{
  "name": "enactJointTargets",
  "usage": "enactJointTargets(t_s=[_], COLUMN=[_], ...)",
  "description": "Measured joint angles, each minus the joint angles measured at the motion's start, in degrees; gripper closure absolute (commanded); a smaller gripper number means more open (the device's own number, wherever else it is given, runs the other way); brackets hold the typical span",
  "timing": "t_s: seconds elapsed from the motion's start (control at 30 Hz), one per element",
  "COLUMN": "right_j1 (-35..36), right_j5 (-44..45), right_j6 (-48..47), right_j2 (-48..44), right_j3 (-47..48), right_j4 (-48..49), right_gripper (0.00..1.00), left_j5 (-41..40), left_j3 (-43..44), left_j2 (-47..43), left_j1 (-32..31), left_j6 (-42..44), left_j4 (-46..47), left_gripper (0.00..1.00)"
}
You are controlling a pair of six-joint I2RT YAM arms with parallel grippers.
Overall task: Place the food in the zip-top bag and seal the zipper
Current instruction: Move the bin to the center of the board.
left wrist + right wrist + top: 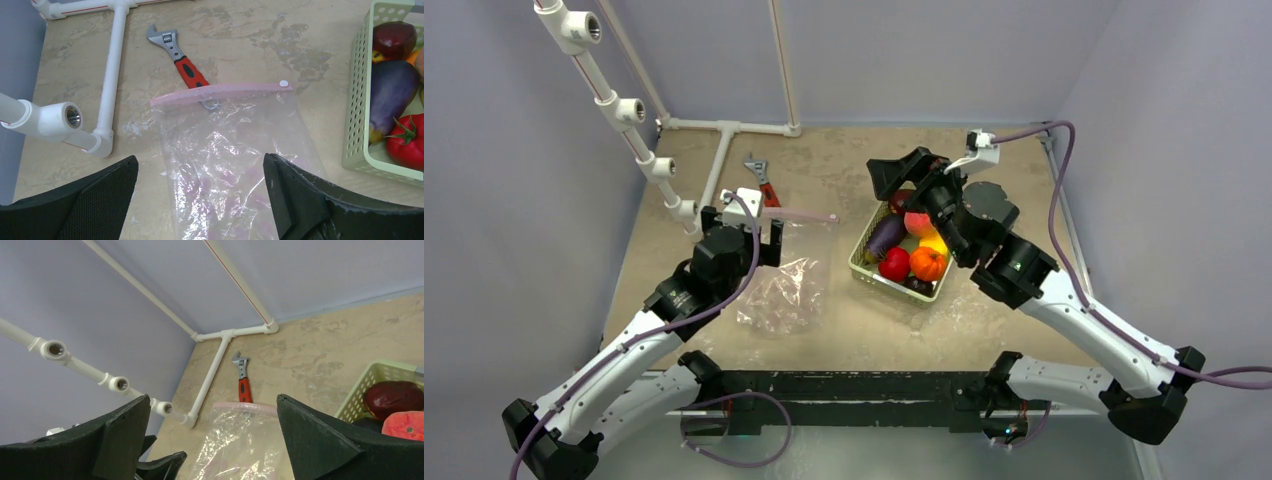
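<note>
zip-top bag (227, 165) lies flat on the table (844, 335), left of centre, mouth end pointing away from the arms. zipper (220, 92) runs as a pale pink strip across that far edge, with a small white tab at its right end in the left wrist view. can't tell if the mouth is sealed or open.

left gripper (200, 165) hangs over the near half of the bag, jaws spread wide, nothing between them, not touching the plastic as far as i can see.

right gripper (212, 405) is up over the far end of the green mesh basket (357, 100), jaws also wide apart, released, holding nothing.

all the food sits in the basket, right of the bag and apart from it: purple eggplant (392, 95), red tomato (407, 145) just beside it, dark round one (395, 39) at the far end, orange pumpkin piece (928, 263) and yellow pepper (934, 240) seen from the top camera.

red-handled wrench (182, 62) lies beyond the bag; its handle end reaches under the zipper. white pvc pipe frame (112, 65) runs along the left and back of the table.
</note>
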Motion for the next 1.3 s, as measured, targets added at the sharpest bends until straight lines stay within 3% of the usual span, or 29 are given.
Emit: enactJointTargets(t_s=[0.57,1.3], right_j1=[0.0,0.0], right_j5=[-4.24,-4.79], right_j6=[-2.16,1.03], right_j2=[6.99,31.47], right_j3=[1.09,11.08], right_j4=[-0.46,-13.2], right_gripper=[0.04,0.16], left_j5=[0.22,0.83], left_j3=[0.0,0.0], left_j2=[-0.22,-0.72], left_j1=[0.0,0.0], left_j6=[0.0,0.0], left_j4=[0.0,0.0], left_gripper=[0.06,0.07])
